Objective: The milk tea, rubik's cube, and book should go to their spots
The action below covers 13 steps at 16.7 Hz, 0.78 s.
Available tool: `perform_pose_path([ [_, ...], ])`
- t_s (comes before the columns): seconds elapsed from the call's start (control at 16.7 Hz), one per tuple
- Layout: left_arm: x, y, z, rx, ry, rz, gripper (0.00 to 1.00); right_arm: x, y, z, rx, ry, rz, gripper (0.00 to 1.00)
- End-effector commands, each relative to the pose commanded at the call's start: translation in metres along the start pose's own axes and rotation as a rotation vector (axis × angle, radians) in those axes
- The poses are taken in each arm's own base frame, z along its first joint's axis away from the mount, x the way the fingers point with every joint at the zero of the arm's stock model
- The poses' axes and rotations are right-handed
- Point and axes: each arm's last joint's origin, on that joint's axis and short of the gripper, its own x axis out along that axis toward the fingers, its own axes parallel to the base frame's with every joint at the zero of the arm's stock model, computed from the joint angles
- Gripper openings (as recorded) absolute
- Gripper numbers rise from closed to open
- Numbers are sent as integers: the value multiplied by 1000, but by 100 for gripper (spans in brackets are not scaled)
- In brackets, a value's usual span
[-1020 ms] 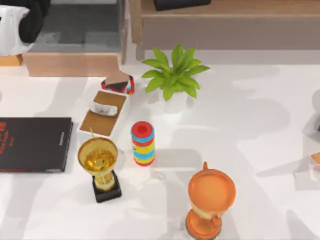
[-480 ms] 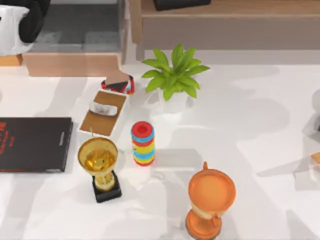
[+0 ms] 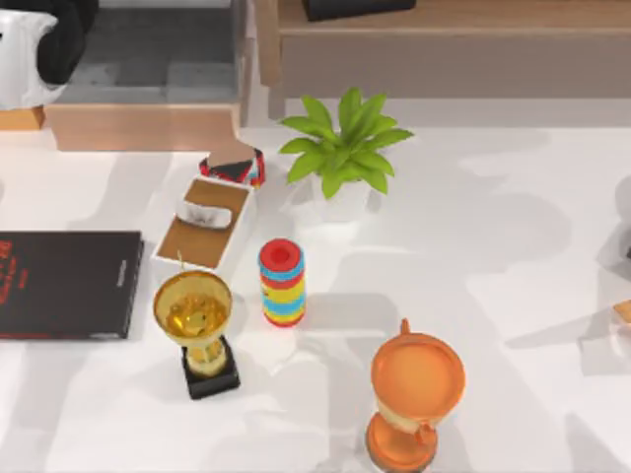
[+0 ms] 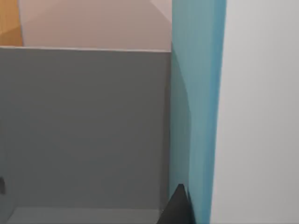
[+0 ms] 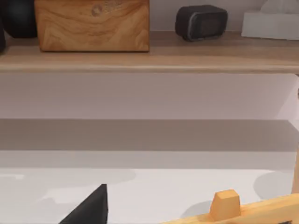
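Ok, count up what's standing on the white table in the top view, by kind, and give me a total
Trophies: 2, gold and orange
Potted plants: 1
Black books: 1
Ring stacks: 1
Tissue boxes: 1
Small red, black and blue things: 1
Total: at least 7

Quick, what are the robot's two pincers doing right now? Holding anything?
Left pincer: right beside the blue book; open or shut cannot be told.
Right pincer: over the table facing the shelf; cannot be told.

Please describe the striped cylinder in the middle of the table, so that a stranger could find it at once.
Start at the green potted plant near the table's back edge and come toward the front. The stack of coloured rings stands upright there, between the gold trophy on its left and the orange trophy. Its red, yellow and blue bands set it apart.
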Motion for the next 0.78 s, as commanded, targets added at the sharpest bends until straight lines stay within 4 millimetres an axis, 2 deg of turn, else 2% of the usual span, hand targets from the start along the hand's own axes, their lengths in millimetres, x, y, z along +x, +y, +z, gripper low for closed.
perform_pose_path([
  [0.42, -1, -1, 2, 1, -3, -3, 0, 0, 0, 0, 0, 0, 0, 100],
  [0.78, -10, -1, 11, 1, -2, -2, 0, 0, 0, 0, 0, 0, 0, 100],
])
